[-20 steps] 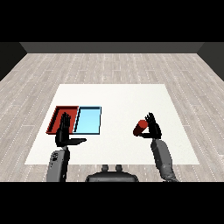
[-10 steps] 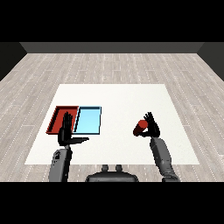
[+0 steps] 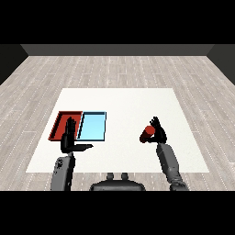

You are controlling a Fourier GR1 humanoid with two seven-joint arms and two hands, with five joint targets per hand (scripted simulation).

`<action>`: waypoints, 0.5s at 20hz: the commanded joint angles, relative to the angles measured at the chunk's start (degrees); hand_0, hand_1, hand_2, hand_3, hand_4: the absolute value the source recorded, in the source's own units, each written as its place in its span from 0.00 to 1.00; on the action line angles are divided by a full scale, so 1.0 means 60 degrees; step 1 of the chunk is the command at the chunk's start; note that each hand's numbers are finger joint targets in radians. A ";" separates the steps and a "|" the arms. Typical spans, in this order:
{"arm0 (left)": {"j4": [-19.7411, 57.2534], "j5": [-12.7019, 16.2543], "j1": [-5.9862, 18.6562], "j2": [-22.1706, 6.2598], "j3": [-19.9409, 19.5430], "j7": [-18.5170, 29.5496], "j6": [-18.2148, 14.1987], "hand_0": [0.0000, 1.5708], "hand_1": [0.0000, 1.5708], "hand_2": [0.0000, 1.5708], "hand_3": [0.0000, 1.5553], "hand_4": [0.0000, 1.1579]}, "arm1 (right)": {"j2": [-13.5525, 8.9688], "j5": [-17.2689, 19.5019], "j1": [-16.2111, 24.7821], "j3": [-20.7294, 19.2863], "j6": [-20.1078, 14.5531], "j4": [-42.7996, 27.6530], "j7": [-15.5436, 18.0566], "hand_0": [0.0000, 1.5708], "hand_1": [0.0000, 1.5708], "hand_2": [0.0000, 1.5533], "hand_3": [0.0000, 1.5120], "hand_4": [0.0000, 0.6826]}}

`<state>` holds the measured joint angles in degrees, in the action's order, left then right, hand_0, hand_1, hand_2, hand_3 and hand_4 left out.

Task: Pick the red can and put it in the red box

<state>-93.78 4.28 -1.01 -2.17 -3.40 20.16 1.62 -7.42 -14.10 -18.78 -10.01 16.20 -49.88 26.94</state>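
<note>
Red can [image 3: 147, 134]: standing towards the right edge of the counter [image 3: 124, 105], well apart from both trays, roughly midway between the far and near edges. Appearing upright rather than tipped; exact tilt too small to tell.

Right hand [image 3: 159, 133]: touching the can's right side, fingers raised and spreading, not yet closing round the body. Whether the thumb is reaching the can is not determinable.

Left hand [image 3: 69, 140]: hovering at the near edge of the red tray [image 3: 58, 124], fingers straight and pointing up, thumb out to the side, holding nothing.

Blue tray [image 3: 94, 126]: lying just beside the red tray, on its right, between the can and the target.

Handling, judged from appearance:
- Probably light and stiff, a thin-walled cylinder, likely smooth and prone to rolling or slipping when nudged from one side.
- Best taken round the middle of the curved wall, fingers on one side and thumb opposite, avoiding the end rims.
- Closing squarely advisable, since an off-centre touch is likely sending the can rolling towards the counter's edge.
- Carrying across the blue tray required before lowering into the red one.
</note>
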 commanded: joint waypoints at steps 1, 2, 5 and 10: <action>-0.0964 0.0358 -0.0774 -0.0226 -0.0106 -0.0291 0.0369 0.00 0.00 0.00 0.00 0.00 | -0.0102 0.0066 -0.0630 -0.0075 0.0007 0.0863 0.0124 0.00 0.00 0.00 0.00 0.00; -0.0085 0.0172 -0.0574 -0.0115 -0.0148 0.0384 0.0330 0.00 0.00 0.00 0.00 0.00 | -0.0186 -0.0163 -0.0153 -0.0052 -0.0089 -0.0255 -0.0466 0.00 0.00 0.00 0.00 0.00; 0.0743 -0.0022 0.0097 -0.0083 -0.0288 0.0641 0.0064 0.00 0.00 0.00 0.00 0.00 | 0.0056 0.0213 -0.0646 0.0041 -0.0201 0.1051 0.0423 0.00 0.00 0.00 0.00 0.00; 0.0788 -0.0059 0.0188 0.0042 -0.0132 0.0746 0.0062 0.00 0.00 0.00 0.00 0.00 | -0.0070 0.0151 -0.0261 0.0195 -0.0119 0.0318 -0.0141 0.00 0.00 0.00 0.00 0.00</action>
<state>-92.43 4.90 -0.47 -3.10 -4.87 21.20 2.30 -7.04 -13.42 -20.76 -9.11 14.41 -48.53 25.94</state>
